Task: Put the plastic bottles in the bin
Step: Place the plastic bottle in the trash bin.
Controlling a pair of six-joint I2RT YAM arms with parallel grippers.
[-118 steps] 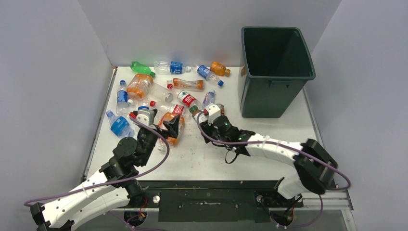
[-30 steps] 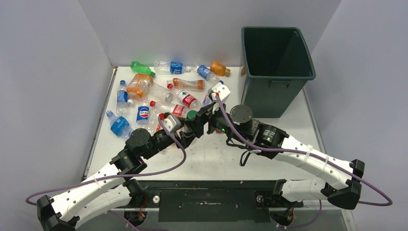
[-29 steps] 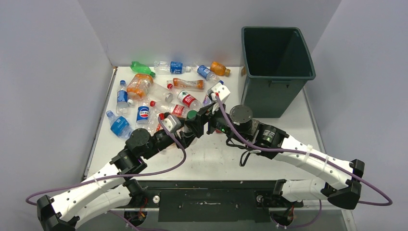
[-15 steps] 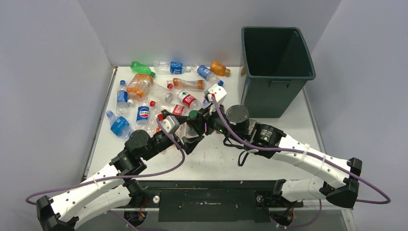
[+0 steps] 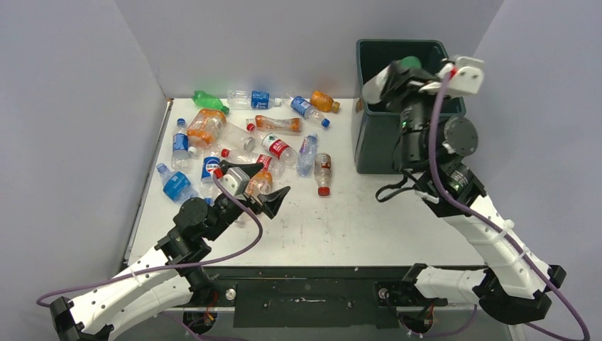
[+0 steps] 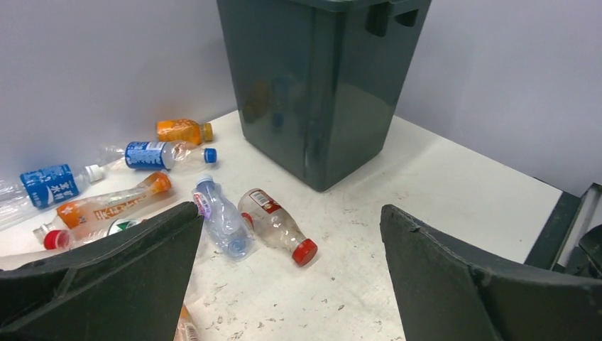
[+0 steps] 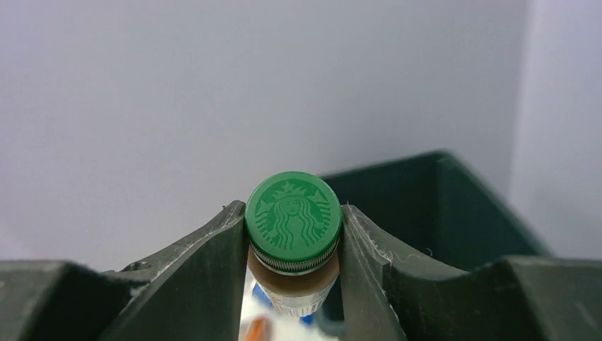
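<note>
Top external, white table (image 5: 369, 220), grey walls (image 5: 248, 42), left jaws spread, right jaws gripping bottle (image 5: 408, 62).

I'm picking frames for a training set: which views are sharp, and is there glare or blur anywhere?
Top external: sharp except for the motion-blurred right gripper and its bottle, evenly lit, soft shadows only. Left wrist: crisp; the bin has a glossy wall with faint coloured reflections. Right wrist: the green-capped bottle is sharp at its cap, but the patch below it is washed out and blurred.
</note>
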